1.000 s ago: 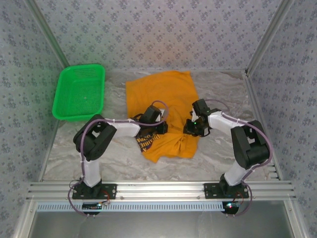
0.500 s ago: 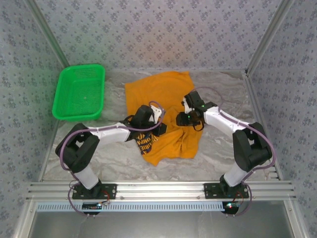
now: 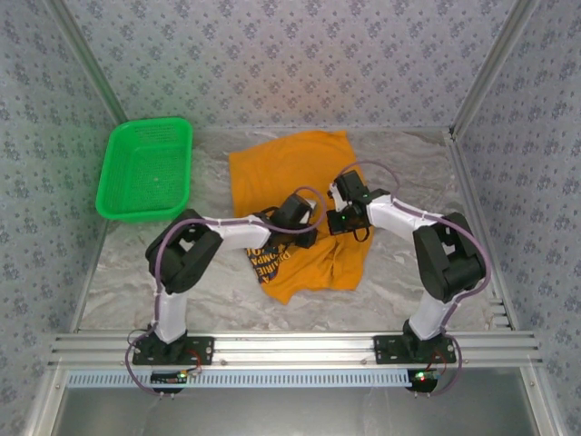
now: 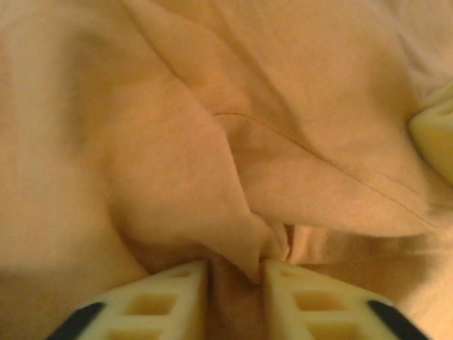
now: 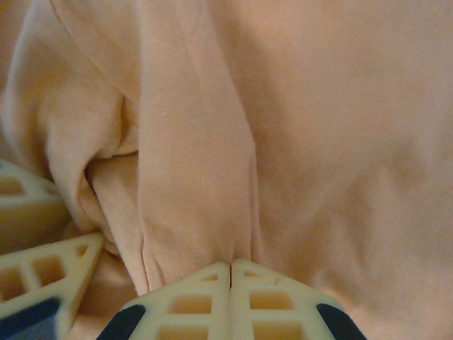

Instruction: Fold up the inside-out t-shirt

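Right tool has moved beside left tool, pinching a t-shirt (image 3: 290, 163) fold as left tool closes on another

The right jaws are pressed together, pinching a long fold of the inside-out t-shirt (image 5: 318, 127) that runs straight away from their tips. Just left of them, another pair of cream jaws sits against a bunched pocket of the same orange cloth.

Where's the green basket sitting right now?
In the top external view the green basket sits at the far left corner of the table, apart from the t-shirt, which lies to its right at mid-table.
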`<state>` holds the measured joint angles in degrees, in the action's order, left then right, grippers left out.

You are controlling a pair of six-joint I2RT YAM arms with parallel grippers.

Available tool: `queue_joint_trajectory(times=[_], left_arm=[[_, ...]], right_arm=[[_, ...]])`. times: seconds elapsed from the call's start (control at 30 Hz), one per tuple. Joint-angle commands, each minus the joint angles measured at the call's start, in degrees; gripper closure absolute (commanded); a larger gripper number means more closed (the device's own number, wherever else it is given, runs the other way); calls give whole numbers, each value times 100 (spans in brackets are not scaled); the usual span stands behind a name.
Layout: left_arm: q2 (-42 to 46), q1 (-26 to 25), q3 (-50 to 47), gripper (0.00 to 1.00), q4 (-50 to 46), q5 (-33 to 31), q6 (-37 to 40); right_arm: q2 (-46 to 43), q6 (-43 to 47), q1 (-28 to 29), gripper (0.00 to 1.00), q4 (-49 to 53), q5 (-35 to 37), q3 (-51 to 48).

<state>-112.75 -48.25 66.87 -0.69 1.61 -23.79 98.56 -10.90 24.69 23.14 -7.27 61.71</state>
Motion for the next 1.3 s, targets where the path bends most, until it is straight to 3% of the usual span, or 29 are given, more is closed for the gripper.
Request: queue_joint_trajectory(times=[0.0,0.03,0.2,0.3,0.47,0.53,0.63,0.7,0.83,0.93,1.07,1.27], left_arm=[[111,40,-15,93,-10,-105,313],[280,97,-182,100,228,272,398],[1378,418,-870,100,571,2037,584],[1944,590,-1125,100,578,3163,763],[2176,775,-1644,100,1632,4865,750],[2072,781,-1703,100,1836,5112,694],[1880,774,-1820,100,2052,5275,623],[1770,803,-1864,100,1964,5077,685],[1484,925,-1870,99,1773,4734,719],[1357,1062,-1986,100,2194,4806,386],[1352,1111,-1980,100,2358,4900,278],[1301,1123,-1836,100,2347,4973,182]], right_arm=[[-405,-551,-282,100,-104,-457,-36],[-594,-686,-389,100,-89,-667,-77],[-1352,-986,-761,100,258,-1059,-160],[-1302,-1114,-1026,100,199,-1317,-79],[-525,-760,-1062,100,63,-253,69],[-292,-767,-1080,100,116,30,94],[-395,-831,-1033,73,138,-8,-21],[-736,-818,-991,69,163,-293,-160],[-1770,-522,-776,66,415,-742,-520],[-2194,-177,-382,67,647,-1219,-663],[-1914,-299,-90,70,516,-1999,-904],[-1219,-641,25,68,-100,-1662,-847]])
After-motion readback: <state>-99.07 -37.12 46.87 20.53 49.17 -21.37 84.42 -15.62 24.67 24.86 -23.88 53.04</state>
